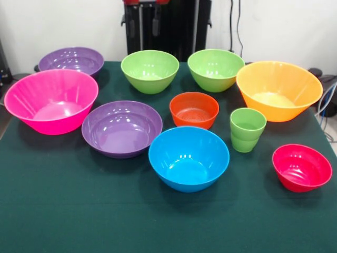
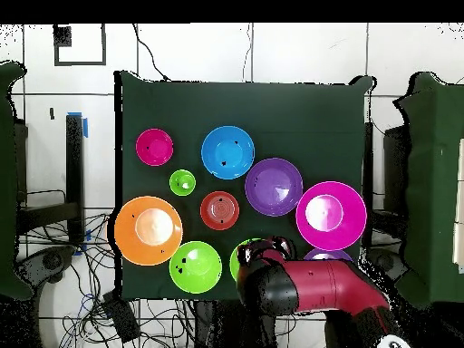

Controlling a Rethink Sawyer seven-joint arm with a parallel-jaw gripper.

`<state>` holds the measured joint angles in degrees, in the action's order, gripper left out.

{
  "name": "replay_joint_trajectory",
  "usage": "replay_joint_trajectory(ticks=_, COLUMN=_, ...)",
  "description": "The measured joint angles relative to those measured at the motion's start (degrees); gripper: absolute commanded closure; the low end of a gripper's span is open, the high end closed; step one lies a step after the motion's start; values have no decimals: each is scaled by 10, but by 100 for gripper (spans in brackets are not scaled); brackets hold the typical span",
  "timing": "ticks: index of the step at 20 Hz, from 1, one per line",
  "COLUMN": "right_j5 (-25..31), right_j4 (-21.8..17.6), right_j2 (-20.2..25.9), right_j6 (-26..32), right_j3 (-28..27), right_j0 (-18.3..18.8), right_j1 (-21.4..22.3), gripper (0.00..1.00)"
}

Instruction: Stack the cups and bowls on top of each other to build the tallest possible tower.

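Observation:
One lime-green cup stands right of centre; it also shows in the overhead view (image 2: 182,183). Around it sit separate upright bowls: blue (image 1: 188,158), small orange (image 1: 194,109), small red-pink (image 1: 301,167), large yellow-orange (image 1: 279,89), large hot-pink (image 1: 50,100), two purple (image 1: 122,128) (image 1: 71,59) and two lime-green (image 1: 150,70) (image 1: 216,68). Nothing is stacked. My gripper (image 1: 147,21) hangs at the far edge above the left lime-green bowl, open and empty.
The dark green table (image 1: 79,211) has bare cloth along its near side. In the overhead view the red arm (image 2: 313,285) covers part of one lime-green bowl and one purple bowl. Cables lie off the table's edges.

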<state>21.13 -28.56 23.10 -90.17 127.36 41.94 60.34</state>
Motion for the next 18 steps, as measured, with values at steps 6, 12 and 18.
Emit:
replay_joint_trajectory(ticks=6, right_j5=10, right_j4=0, right_j2=-22, right_j6=0, right_j3=-66, right_j0=-42, right_j1=-60, gripper=0)
replay_joint_trajectory(ticks=12, right_j5=14, right_j4=0, right_j2=-47, right_j6=0, right_j3=-129, right_j0=-71, right_j1=-120, gripper=0)
replay_joint_trajectory(ticks=18, right_j5=14, right_j4=0, right_j2=-81, right_j6=-1, right_j3=-153, right_j0=-88, right_j1=-159, gripper=0)
